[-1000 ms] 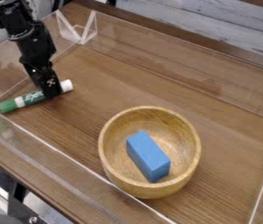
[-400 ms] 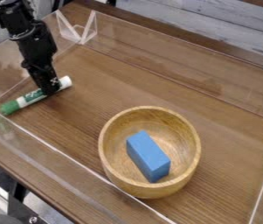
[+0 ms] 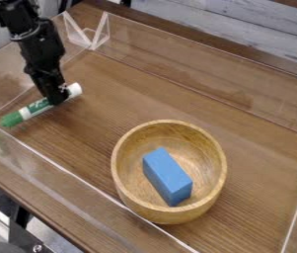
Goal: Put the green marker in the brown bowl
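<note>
At the left side of the wooden table (image 3: 124, 59), the black gripper (image 3: 54, 97) reaches down over the green marker (image 3: 40, 105), its fingertips pinched around the barrel near the white end. The marker lies slantwise on or barely above the wood — I cannot tell whether any of it has left the surface — with its dark green end pointing toward the near left and free of the fingers.

That hold, near one end rather than at the middle, probably follows from the arm's approach from the far left; it leaves most of the marker sticking out to one side, so the green end may droop or swing once lifted. A slim, smooth barrel could also roll between the fingers if the squeeze is light.

The brown bowl (image 3: 214, 135) sits well apart, nearer the camera and to the right in the view. A blue block (image 3: 167, 176) rests inside it (slantwise, its lower end close to the near wall), which takes up part of the floor. The grasp looks made and the carrying undone, so the next move should be a straight lift — high enough to clear the thick rim — then a traverse and a release beside the block.
</note>
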You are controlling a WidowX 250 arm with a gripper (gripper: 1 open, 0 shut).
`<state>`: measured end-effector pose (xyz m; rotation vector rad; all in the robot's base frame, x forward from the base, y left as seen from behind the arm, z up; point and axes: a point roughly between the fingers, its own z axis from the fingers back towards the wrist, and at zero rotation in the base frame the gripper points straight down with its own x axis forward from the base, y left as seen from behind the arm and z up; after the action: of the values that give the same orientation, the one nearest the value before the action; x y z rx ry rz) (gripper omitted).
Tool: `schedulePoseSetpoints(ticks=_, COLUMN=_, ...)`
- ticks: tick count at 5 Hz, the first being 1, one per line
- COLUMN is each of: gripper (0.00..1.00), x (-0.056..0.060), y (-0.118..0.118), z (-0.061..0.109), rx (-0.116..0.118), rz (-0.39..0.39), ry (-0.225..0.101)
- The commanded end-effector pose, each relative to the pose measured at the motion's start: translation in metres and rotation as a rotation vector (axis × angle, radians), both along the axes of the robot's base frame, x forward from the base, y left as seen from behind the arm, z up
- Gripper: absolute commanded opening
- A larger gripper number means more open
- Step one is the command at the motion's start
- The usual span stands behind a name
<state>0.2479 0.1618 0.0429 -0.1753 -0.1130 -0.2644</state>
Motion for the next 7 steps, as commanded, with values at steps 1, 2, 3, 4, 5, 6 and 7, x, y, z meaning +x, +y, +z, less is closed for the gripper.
schedulePoseSetpoints(ticks=1, gripper=0.00, x=0.009, y=-0.002, z=0.024, rx=0.037, rz=-0.004, ry=-0.059)
schedulePoseSetpoints(ticks=2, gripper=0.00, x=0.015, y=-0.006, z=0.027, rx=0.037, rz=-0.013, ry=-0.075)
schedulePoseSetpoints(ticks=3, gripper=0.00, x=0.022, y=-0.010, z=0.029, rx=0.040, rz=-0.025, ry=-0.097)
schedulePoseSetpoints(ticks=4, gripper=0.00, x=0.028, y=-0.014, z=0.033, rx=0.045, rz=-0.040, ry=-0.119)
schedulePoseSetpoints(ticks=5, gripper=0.00, x=0.033, y=-0.021, z=0.037, rx=0.058, rz=-0.063, ry=-0.148)
schedulePoseSetpoints(ticks=6, gripper=0.00, x=0.037, y=-0.030, z=0.043, rx=0.067, rz=-0.081, ry=-0.179)
schedulePoseSetpoints(ticks=7, gripper=0.00, x=0.037, y=-0.038, z=0.050, rx=0.078, rz=-0.096, ry=-0.208)
